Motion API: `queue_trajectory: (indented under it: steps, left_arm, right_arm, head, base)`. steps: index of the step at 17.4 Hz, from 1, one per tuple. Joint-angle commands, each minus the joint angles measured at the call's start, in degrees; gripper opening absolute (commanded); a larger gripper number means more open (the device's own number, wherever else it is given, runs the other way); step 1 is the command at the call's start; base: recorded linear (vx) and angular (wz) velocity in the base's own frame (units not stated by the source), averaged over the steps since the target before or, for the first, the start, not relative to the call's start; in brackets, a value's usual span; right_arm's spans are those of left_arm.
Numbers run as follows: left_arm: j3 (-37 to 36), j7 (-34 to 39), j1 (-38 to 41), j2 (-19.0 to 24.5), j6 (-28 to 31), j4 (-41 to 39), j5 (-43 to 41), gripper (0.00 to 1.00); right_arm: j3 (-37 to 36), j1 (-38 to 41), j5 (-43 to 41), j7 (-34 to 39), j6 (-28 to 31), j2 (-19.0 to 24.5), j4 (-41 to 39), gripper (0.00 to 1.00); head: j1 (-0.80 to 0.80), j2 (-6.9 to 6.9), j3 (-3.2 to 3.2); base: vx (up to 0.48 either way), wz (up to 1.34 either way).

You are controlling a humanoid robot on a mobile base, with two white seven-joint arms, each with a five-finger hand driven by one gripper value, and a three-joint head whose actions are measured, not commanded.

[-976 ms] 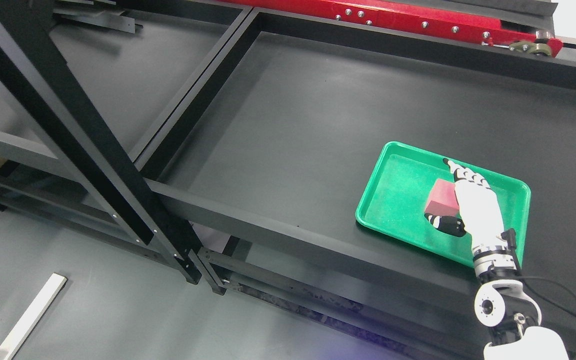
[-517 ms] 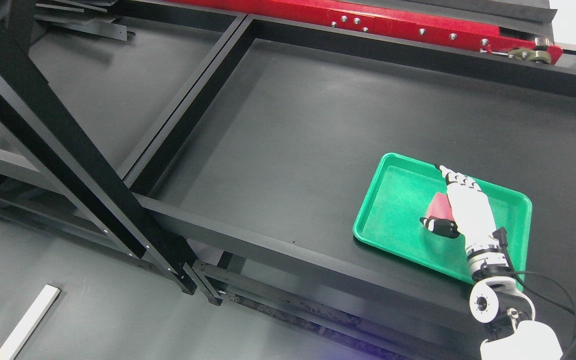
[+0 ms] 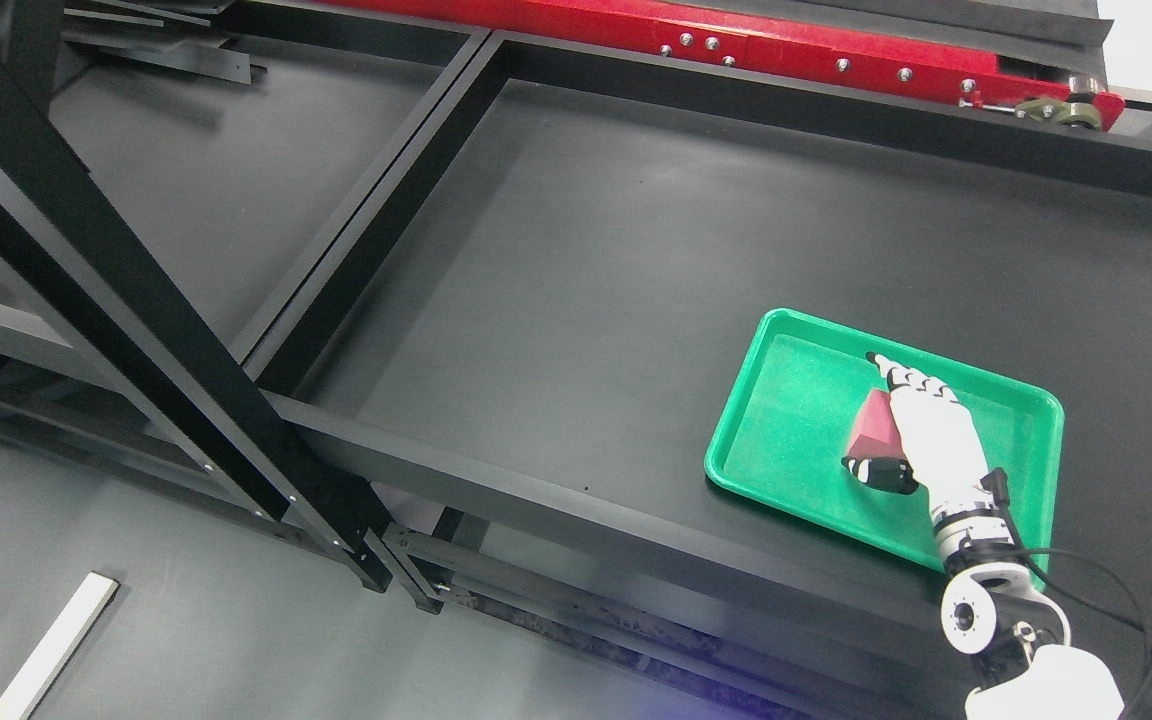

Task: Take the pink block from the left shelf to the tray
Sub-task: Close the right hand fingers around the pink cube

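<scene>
The pink block (image 3: 874, 426) rests in the green tray (image 3: 786, 400), which lies on the right part of the black shelf surface. My right hand (image 3: 864, 412) comes in from the lower right and is open around the block, with the black-tipped thumb (image 3: 874, 470) at the block's near edge and the long fingers (image 3: 898, 380) stretched over its far side. The white palm hides most of the block's right side. The left arm does not show.
A thick black frame post (image 3: 136, 290) crosses diagonally at the left. A black divider rail (image 3: 376, 200) separates the left shelf bay from the bay with the tray. A red beam (image 3: 786, 45) runs along the far edge. A white strip (image 3: 51, 645) lies on the floor.
The camera shifted slightly at first. Since then my right hand has drawn a little nearer and lower over the tray, the block staying in place in the tray.
</scene>
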Motion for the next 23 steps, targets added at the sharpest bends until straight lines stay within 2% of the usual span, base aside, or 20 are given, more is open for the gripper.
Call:
queue_trajectory:
  steps: [1,4,7,9,12,13,14,19,23]
  left_arm:
    - [0.0,0.0,-1.2,1.0,0.0,-1.0,-0.1,1.0]
    - [0.0,0.0,-1.2,1.0,0.0,-1.0,-0.1,1.0]
    - [0.0,0.0,-1.2,1.0,0.0,-1.0,-0.1,1.0]
    - [0.0,0.0,-1.2,1.0,0.0,-1.0,-0.1,1.0]
    - [0.0,0.0,-1.2,1.0,0.0,-1.0,-0.1,1.0]
    - [0.0,0.0,-1.2,1.0,0.0,-1.0,-0.1,1.0]
    - [0.0,0.0,-1.2,1.0,0.0,-1.0,-0.1,1.0]
    - [0.0,0.0,-1.2,1.0,0.0,-1.0,-0.1,1.0]
    - [0.0,0.0,-1.2,1.0,0.0,-1.0,-0.1,1.0]
  right_arm:
    - [0.5,-1.6,0.0,-0.3,-0.1,-1.1,7.3,0.95]
    - [0.5,-1.8,0.0,-0.7,0.0,-1.0,7.8,0.91]
    - [0.1,-2.1,-0.2,-0.6,0.2,-1.0,7.9,0.74]
    - [0.0,-2.0,-0.4,-0.2,0.2,-1.0,7.9,0.56]
    - [0.0,-1.9,-0.4,-0.1,0.2,-1.0,7.9,0.23]
    - [0.0,-2.1,-0.4,-0.1,0.1,-1.0,7.9,0.07]
    - [-0.1,-2.2,-0.4,-0.2,0.1,-1.0,7.9,0.01]
    - [-0.7,-2.5,-1.2,-2.3,-0.3,-1.5,7.3,0.0]
    - [-2.2,-2.3,-1.7,-11.4,-4.5,-2.4,1.6,0.01]
  head:
    - [0.0,0.0,0.0]
    - [0.0,0.0,0.0]
    - [0.0,0.0,0.0]
    - [0.0,0.0,0.0]
    - [0.0,0.0,0.0]
    - [0.0,0.0,0.0]
    - [0.0,0.0,0.0]
    - [0.0,0.0,0.0]
    - [0.0,0.0,0.0]
  base:
    - [0.0,0.0]
    - [0.0,0.0]
    - [0.0,0.0]
    - [0.0,0.0]
    - [0.0,0.0]
    - [0.013,0.0]
    - [0.013,0.0]
    - [0.007,0.0]
    - [0.0,0.0]
